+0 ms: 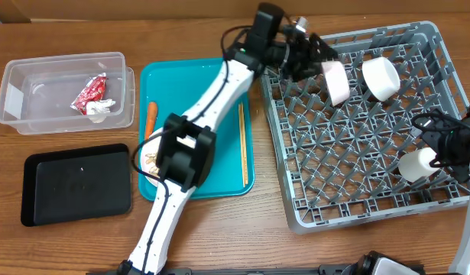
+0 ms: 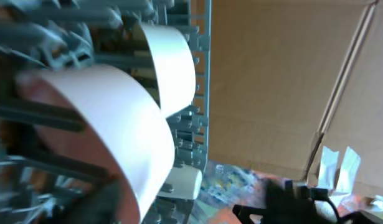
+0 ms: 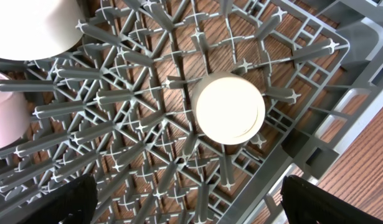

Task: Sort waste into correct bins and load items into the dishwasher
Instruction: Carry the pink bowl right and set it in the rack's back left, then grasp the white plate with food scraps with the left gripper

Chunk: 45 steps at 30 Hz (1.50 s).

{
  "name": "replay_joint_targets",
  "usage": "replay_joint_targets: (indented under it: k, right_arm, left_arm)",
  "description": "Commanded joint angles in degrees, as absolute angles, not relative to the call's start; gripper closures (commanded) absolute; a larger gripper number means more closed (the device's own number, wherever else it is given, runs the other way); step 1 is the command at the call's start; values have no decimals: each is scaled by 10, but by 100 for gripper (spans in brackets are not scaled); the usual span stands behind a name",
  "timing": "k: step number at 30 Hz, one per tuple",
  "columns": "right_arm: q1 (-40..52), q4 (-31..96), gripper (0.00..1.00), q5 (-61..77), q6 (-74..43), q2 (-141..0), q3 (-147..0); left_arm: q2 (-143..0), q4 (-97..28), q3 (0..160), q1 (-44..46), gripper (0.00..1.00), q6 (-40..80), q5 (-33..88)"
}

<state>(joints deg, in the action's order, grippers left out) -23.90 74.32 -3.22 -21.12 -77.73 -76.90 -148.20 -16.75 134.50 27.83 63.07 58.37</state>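
Note:
My left gripper (image 1: 320, 59) reaches over the grey dish rack (image 1: 349, 221) at its far left and is opening to let go of the pale pink bowl (image 1: 335, 82), which stands on edge between the pegs. In the left wrist view this bowl (image 2: 110, 118) fills the left side and is blurred. A white bowl (image 1: 380, 78) stands beside it. My right gripper (image 1: 437, 149) is open above the small white cup (image 3: 230, 107), which sits upside down in the rack (image 3: 359, 81) near its right edge. The red wrapper (image 1: 89, 92) and white tissue (image 1: 98, 113) lie in the clear tub (image 1: 36, 122).
The teal tray (image 1: 219, 187) holds the carrot (image 1: 150, 116), the chopsticks (image 1: 242, 145) and a plate with food scraps (image 1: 149, 160), partly hidden under my left arm. The black tray (image 1: 78, 183) lies at the front left. A cardboard wall (image 2: 272, 81) stands behind the rack.

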Motion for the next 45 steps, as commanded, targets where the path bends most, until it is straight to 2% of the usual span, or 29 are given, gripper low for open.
replay_joint_targets:
  k: [1,4,9,12,14,18,22,31,37,41,45]
  right_arm:
    - [-240,740,3,-38,-210,-764,-773]
    - [-240,740,3,-38,-210,-764,-773]
    - [-240,739,0,-37,-210,-764,-773]
    - [-240,738,0,-22,-209,-764,-773]
    - [-240,737,0,-12,-205,-764,-773]
    - [-240,738,0,-11,-205,-764,-773]
    - [-240,738,0,-11,-206,-764,-773]
    - [-240,738,0,-11,-206,-764,-773]
    - [-240,738,0,-11,-206,-764,-773]
    - [-240,738,0,-11,-206,-764,-773]
    - [-240,738,0,-11,-206,-764,-773]
  left_arm:
    - [-1476,-210,1343,238,0,531,592]
    - [-1440,-322,1343,217,0,399,503]
    - [-1333,-519,1343,195,0,235,273]
    - [-1265,-633,1343,183,0,227,123]
    - [-1226,-710,1343,170,0,227,71]
    - [-1203,-865,1343,156,0,227,70]
    - [-1214,-949,1323,171,0,234,36]
    - [-1214,-904,1154,244,0,276,17]
    - [-1214,-817,1014,274,9,279,30]
    - [-1214,-769,940,275,11,279,43]
    - [-1214,-711,878,275,19,279,48]
